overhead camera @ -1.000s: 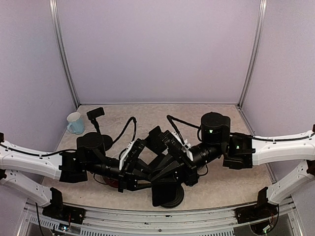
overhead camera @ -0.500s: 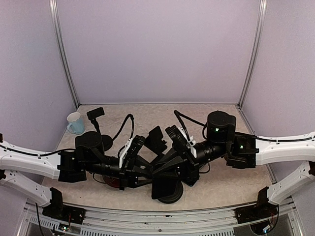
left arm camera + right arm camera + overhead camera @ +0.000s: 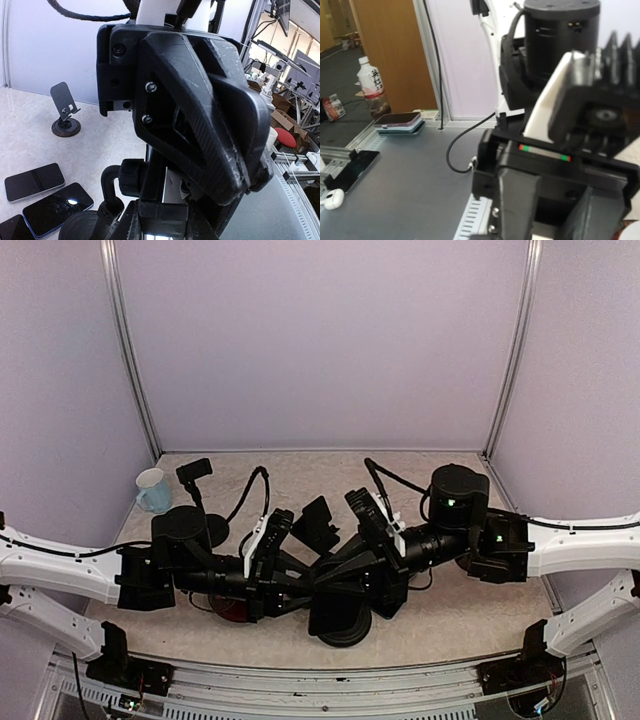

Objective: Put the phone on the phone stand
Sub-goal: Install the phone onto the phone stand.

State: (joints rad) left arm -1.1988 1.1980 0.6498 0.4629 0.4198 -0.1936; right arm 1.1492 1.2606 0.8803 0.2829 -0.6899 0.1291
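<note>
From above, both arms fold low over the speckled beige table (image 3: 450, 610). The left gripper (image 3: 290, 585) and right gripper (image 3: 335, 575) are both holding up a black round-based stand (image 3: 345, 632). A flat black slab (image 3: 335, 610) overlaps the stand; phone or plate, I cannot tell. Only the left wrist shows three glossy phones (image 3: 35, 181), flat on the table left of the stand's base, behind the right gripper's angular matte shell; its own fingers' state cannot be told from this view. The right wrist shows blocky fingers (image 3: 517, 200) spaced apart with a dark gap, so the grip is unclear from this view.
</note>
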